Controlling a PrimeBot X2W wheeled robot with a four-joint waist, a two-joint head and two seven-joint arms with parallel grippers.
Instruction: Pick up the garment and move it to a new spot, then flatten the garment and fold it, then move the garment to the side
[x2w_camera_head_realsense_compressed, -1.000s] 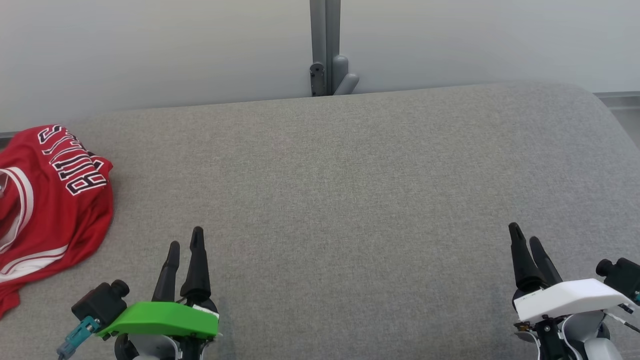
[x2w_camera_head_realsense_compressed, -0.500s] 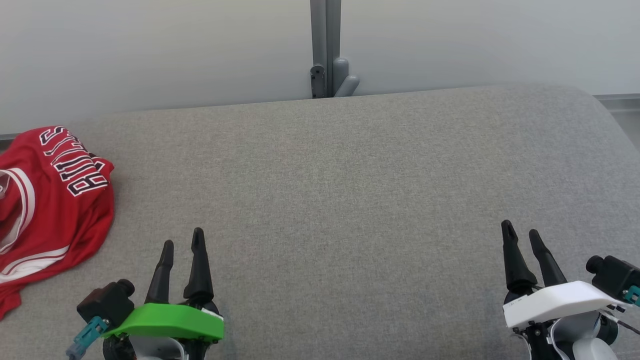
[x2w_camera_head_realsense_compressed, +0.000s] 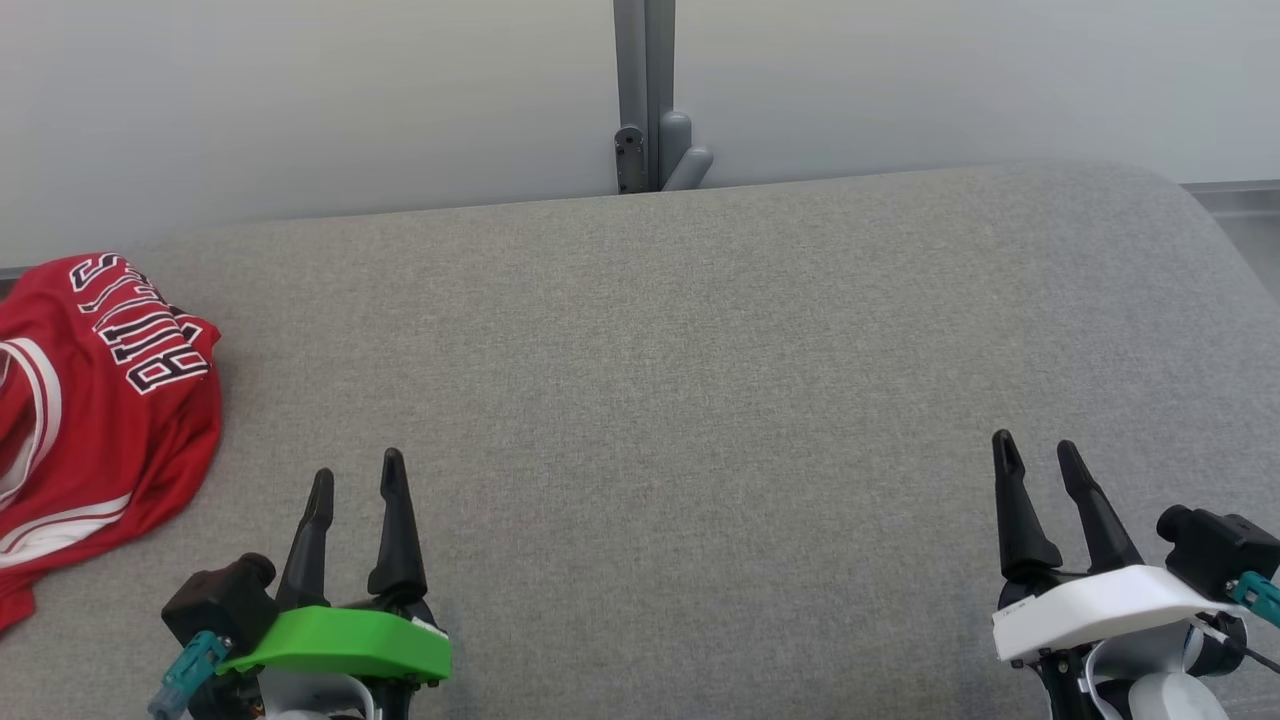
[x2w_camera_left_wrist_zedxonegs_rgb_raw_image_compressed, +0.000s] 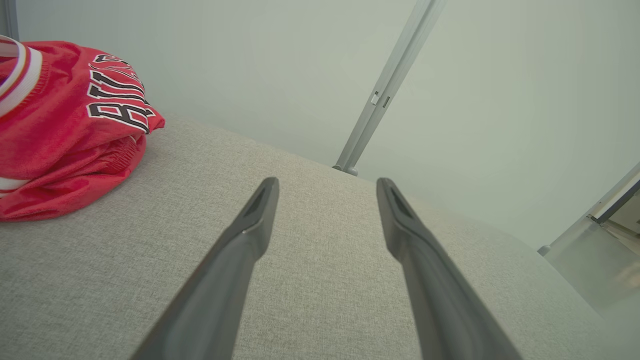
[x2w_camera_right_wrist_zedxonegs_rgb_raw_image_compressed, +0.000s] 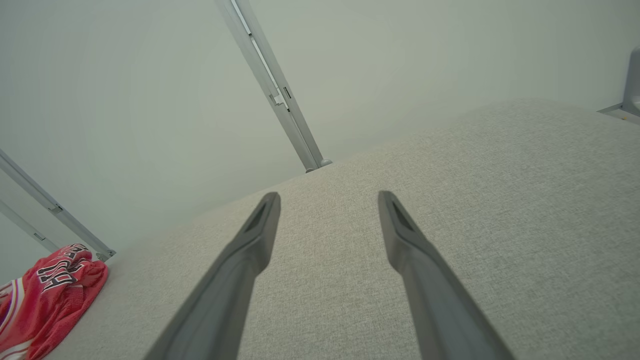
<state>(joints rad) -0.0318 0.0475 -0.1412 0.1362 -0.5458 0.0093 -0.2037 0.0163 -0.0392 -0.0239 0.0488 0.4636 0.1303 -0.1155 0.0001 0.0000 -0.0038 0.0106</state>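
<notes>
The garment (x2w_camera_head_realsense_compressed: 95, 420) is a red jersey with white stripes and black lettering, lying crumpled at the far left of the grey padded surface (x2w_camera_head_realsense_compressed: 700, 380). It also appears at the upper left of the left wrist view as the garment (x2w_camera_left_wrist_zedxonegs_rgb_raw_image_compressed: 60, 125) and at the lower left of the right wrist view as the garment (x2w_camera_right_wrist_zedxonegs_rgb_raw_image_compressed: 47, 295). My left gripper (x2w_camera_head_realsense_compressed: 356, 475) stands open at the lower left, to the right of the jersey and apart from it, holding nothing. My right gripper (x2w_camera_head_realsense_compressed: 1035, 448) is open at the lower right, far from the jersey, nothing between its fingers.
A pale wall runs behind the surface, with a grey vertical post (x2w_camera_head_realsense_compressed: 645, 95) at its middle. The surface's right corner curves away at the upper right (x2w_camera_head_realsense_compressed: 1190, 200). Bare grey fabric lies between the two grippers.
Both grippers have moved slightly away from the bottom edge and their fingers now point straighter up. The view has shifted a little. The jersey lies as before.
</notes>
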